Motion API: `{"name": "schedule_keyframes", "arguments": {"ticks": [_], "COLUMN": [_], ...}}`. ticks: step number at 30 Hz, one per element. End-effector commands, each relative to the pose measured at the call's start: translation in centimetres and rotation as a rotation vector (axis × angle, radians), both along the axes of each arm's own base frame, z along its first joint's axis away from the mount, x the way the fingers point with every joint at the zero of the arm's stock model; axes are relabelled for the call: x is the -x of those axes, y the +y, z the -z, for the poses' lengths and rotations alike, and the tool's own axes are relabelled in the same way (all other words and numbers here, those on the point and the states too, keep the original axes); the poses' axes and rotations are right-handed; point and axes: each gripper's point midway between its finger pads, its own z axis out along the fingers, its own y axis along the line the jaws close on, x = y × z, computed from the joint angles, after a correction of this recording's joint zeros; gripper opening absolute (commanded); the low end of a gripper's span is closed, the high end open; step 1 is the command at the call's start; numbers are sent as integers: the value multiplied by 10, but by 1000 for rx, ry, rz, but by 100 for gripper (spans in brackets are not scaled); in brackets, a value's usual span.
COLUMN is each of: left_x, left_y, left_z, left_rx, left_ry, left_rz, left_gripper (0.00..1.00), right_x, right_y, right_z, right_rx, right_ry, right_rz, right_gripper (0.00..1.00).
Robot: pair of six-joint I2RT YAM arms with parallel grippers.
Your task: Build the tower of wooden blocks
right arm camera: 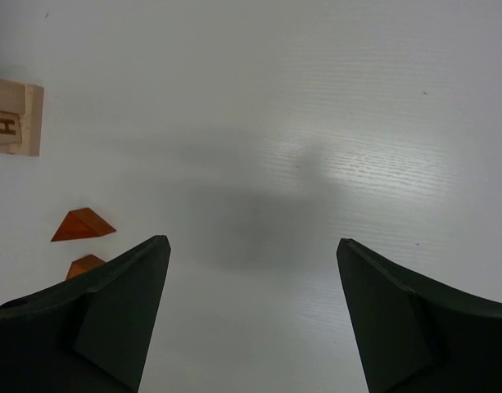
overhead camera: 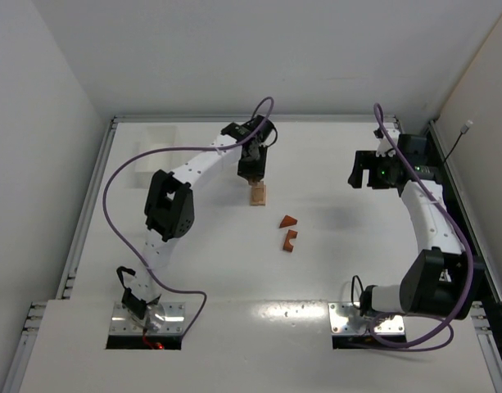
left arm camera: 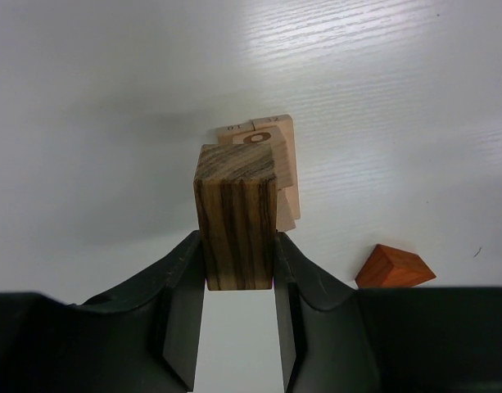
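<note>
We see the left end effector (left arm camera: 238, 250) pinching a striped block (left arm camera: 234, 201) near the tower (left arm camera: 271, 147); the right end effector (right arm camera: 251, 246) stands spread.

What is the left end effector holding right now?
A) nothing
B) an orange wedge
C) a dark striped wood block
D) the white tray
C: in the left wrist view the striped block sits clamped in the left end effector, close to the tan stack.

Place: robotics lab cell
Surface: white tabletop (overhead camera: 332, 262) framed by silver aluminium rails (overhead camera: 90, 205)
Surround: plain white walls (overhead camera: 38, 106)
Wiring: loose purple cables (overhead camera: 104, 199)
</note>
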Motion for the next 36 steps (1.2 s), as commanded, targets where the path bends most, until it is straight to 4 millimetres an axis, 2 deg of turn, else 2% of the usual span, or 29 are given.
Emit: {"name": "schedule_keyframes", "arguments": {"ticks": [1, 3, 5, 13, 19, 28, 36], "left_x": [0, 3, 4, 12, 23, 23, 21], "left_y": [-8, -6, -4, -15, -15, -18, -22], "left_z": [-41, -42, -35, -35, -24, -25, -18], "left_rx": [40, 45, 42, 58, 59, 73, 75], "left_ry": [-114, -98, -89, -80, -30, -30, -14], "left_rz": [-59, -107, -134, -125, -108, -103, -87], "left_gripper": [0, 0, 0, 0, 0, 0, 0], "right_x": [-3, -3, -3, -3, -3, -3, -5], "right_y": [4, 4, 4, 4, 4, 4, 4], "right_z": [-11, -11, -11, -11, -11, -11, -13], "right_rx": [-9, -9, -9, -15, -15, -15, -20], "right_ry": [-54, -54, -54, -53, -53, -53, -60], "right_rz": [-7, -7, -7, -1, -1, -1, 6], "right_gripper": [80, 80, 80, 80, 80, 80, 80]}}
